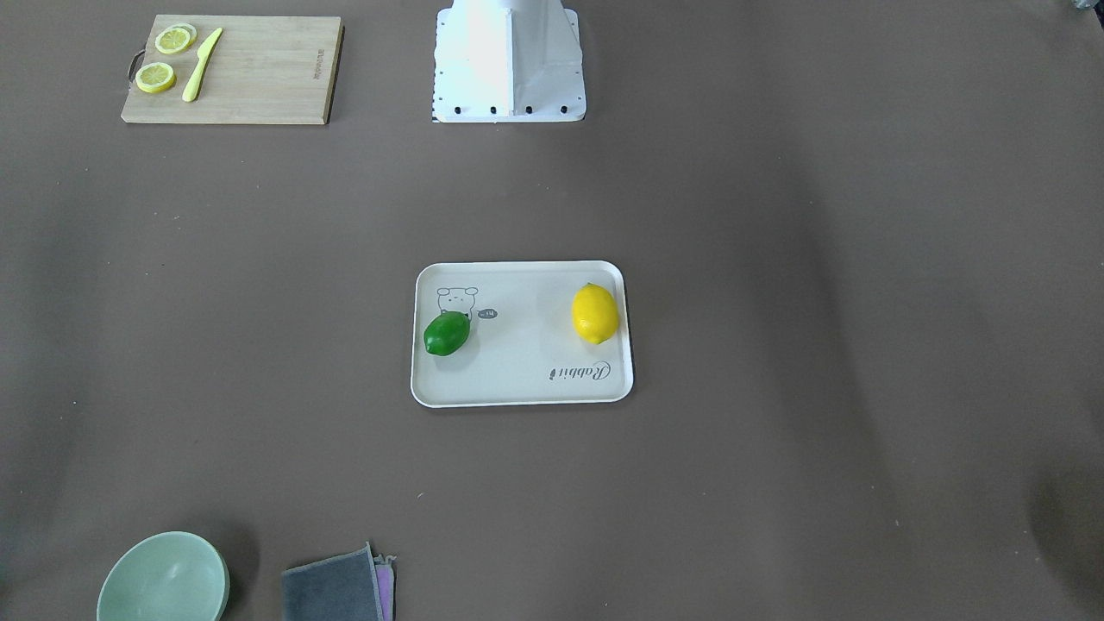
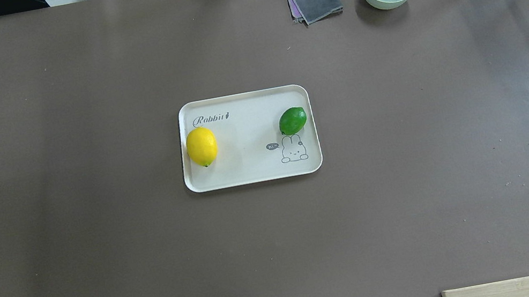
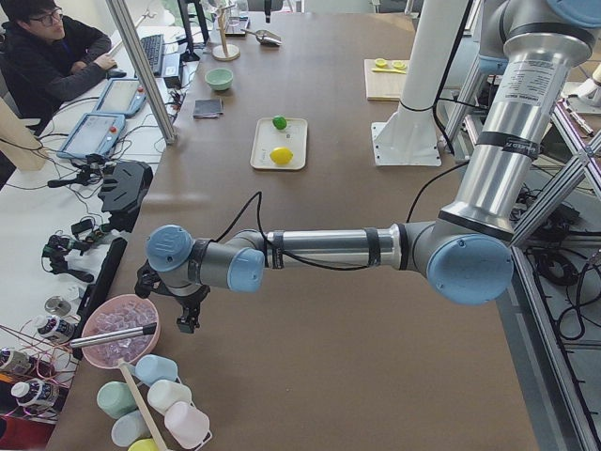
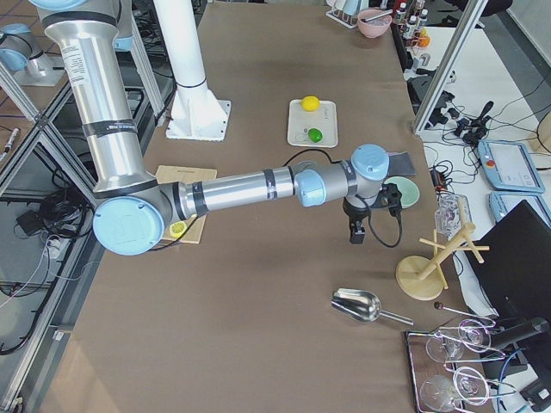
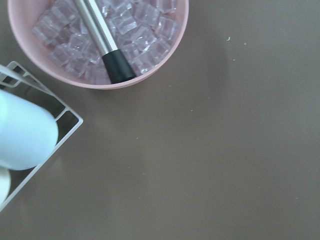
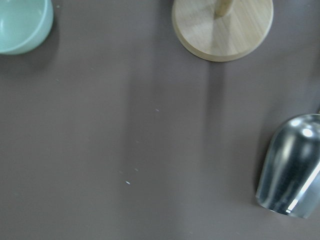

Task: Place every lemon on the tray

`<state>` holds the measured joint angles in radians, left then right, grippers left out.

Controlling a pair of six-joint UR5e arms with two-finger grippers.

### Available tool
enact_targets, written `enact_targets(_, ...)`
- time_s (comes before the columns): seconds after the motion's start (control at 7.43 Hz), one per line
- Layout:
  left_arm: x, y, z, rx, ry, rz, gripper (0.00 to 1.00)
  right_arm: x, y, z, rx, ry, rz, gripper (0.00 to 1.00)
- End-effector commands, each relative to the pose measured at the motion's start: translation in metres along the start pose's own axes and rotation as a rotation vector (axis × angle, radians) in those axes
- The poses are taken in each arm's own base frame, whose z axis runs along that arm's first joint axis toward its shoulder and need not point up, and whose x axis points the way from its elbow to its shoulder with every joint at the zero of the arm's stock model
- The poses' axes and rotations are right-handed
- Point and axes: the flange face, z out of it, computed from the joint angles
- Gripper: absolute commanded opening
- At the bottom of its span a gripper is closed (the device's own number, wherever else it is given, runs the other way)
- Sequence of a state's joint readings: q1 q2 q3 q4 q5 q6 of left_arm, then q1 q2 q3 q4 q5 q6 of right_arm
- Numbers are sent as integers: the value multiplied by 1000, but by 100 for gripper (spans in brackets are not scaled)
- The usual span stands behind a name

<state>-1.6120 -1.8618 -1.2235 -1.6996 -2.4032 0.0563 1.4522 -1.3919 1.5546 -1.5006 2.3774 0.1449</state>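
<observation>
You have both lemons on the tray (image 2: 247, 143), which sits mid-table (image 2: 100, 264). The yellow lemon (image 2: 201, 147) is at the tray's end on the robot's left, just under the "Rabbit" script. Its long axis runs toward and away from the robot, with the nubbed tip pointing at the robot's base. The green lemon (image 2: 292, 120) is at the opposite end, touching the ears of the rabbit drawing. It lies slanted, its long axis diagonal to the tray's edges. The two fruits are well apart.

The overhead and front views show you no arm at all; only the side views do. The left arm (image 3: 319, 247) reaches out level toward the table's left end, its wrist turned down beside a pink bowl (image 5: 100, 85) of clear cubes. The right arm (image 4: 232, 188) stretches the same way toward the right end, its wrist also turned down. Its camera looks onto bare table between a mint bowl (image 6: 22, 25), a wooden stand base (image 6: 222, 30) and a metal scoop (image 6: 290, 167).

The jaws show only small in the side views, so you cannot tell whether either pair is open or closed.
</observation>
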Motion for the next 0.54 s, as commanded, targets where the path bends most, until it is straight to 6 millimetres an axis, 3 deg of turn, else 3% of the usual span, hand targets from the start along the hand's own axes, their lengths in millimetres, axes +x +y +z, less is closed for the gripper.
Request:
enact_targets(0.0,-42,19,-32,-6,3,-42,96,104,65,-16,-33,40,-91,100)
enact_targets(0.13,-60,54,-31,-3,5,-79,96,123,83,-16,-36,41,-71,100)
enact_targets(0.27,-68,92,-20,-18,5,-112,97,125,86,-15,-39,42,-65,100)
enact_targets(0.4,-78,106,-16,-27,6,-144,97,126,88,-14,-42,40,-60,100)
